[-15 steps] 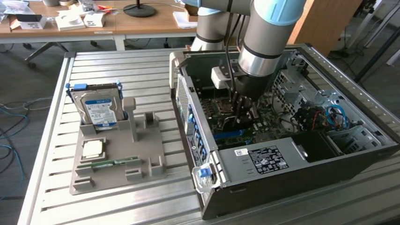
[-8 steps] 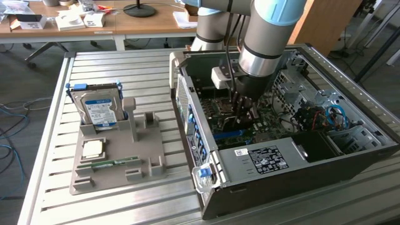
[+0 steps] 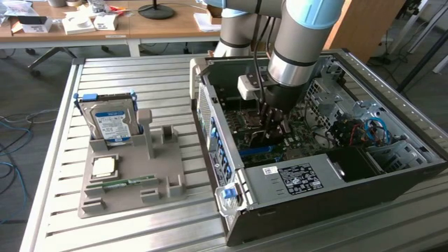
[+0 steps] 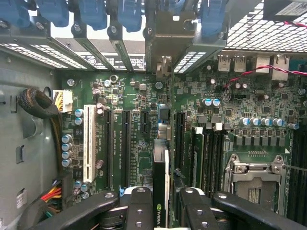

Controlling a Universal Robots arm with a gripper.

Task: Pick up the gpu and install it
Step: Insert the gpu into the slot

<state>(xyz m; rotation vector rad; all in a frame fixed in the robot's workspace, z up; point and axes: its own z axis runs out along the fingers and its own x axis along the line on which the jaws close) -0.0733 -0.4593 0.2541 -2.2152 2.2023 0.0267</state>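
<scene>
The gpu (image 4: 161, 167) shows edge-on in the wrist view: a thin black card with a pale strip along one side and a small green logo near the grip. It stands upright on its long edge above the green motherboard (image 4: 144, 158), between two long black slots (image 4: 125, 143), and well apart from the white slot (image 4: 88, 143). Whether its lower edge sits in a connector I cannot tell. The gripper (image 4: 164, 203) pinches the card, its black fingers (image 4: 139, 211) pressed against either face. In the exterior view the gripper (image 3: 273, 123) reaches down into the open computer case (image 3: 336, 194), which lies on a slatted metal table (image 3: 140, 73). To the exterior view's left stands a grey holder (image 3: 126, 184) carrying the hard drive (image 3: 110, 123) and a green memory stick (image 3: 129, 182).
</scene>
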